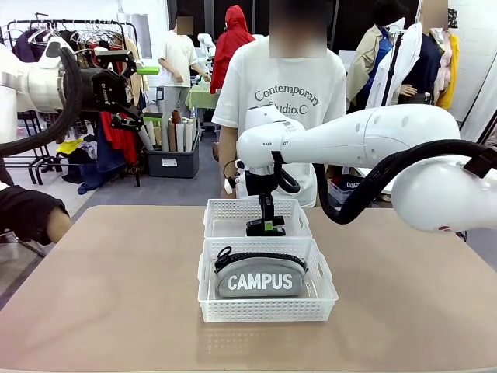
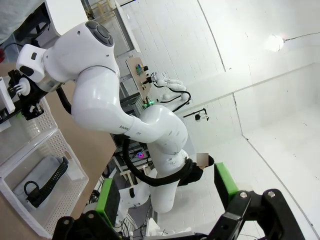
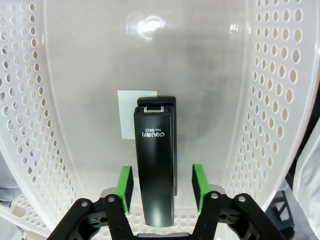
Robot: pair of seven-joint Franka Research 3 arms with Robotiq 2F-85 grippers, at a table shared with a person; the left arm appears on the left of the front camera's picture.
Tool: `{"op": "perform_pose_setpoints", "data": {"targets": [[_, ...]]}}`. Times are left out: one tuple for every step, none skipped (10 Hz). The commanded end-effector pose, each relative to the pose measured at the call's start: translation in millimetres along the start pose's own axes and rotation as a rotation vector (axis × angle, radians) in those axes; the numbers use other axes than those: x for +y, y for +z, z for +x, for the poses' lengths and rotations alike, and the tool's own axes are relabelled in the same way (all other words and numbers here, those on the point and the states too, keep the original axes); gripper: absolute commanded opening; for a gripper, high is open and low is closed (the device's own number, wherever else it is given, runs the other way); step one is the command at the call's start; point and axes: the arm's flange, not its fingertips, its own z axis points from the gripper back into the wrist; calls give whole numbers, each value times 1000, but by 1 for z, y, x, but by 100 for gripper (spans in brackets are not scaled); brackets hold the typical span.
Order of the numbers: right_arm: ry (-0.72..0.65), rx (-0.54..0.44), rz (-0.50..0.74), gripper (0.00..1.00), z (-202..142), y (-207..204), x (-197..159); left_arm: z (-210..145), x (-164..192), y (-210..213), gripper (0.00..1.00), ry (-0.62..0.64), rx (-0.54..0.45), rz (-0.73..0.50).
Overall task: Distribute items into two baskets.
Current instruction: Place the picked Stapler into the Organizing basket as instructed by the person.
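One grey pouch (image 1: 260, 277) lettered "CAMPUS" lies in the near basket (image 1: 267, 309); one black stapler (image 3: 155, 162) lies in the far basket (image 1: 220, 211), near its middle. The right gripper (image 3: 162, 186) straddles the stapler with pads released; the left gripper (image 2: 167, 195) hangs spread, empty.

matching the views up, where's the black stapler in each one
Front: stapler in the far basket, under the right claw.
Left wrist: hidden at the left edge.
Right wrist: centre, between the green pads.
Shared landmark: far basket's lattice wall.
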Motion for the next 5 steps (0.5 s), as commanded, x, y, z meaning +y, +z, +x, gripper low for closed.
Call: {"op": "perform_pose_setpoints", "data": {"targets": [[-22, 11, -33, 100, -1, 6, 1, -1, -1, 0, 100, -1, 0, -2], [-24, 6, -30, 100, -2, 8, 2, -1, -1, 0, 100, -1, 0, -2], [-24, 1, -22, 100, -5, 11, 1, -1, -1, 0, 100, -1, 0, -2], [-33, -14, -23, 100, -6, 14, 1, -1, -1, 0, 100, -1, 0, -2], [-34, -23, -22, 100, -9, 17, 0, -1, -1, 0, 100, -1, 0, -2]]}}
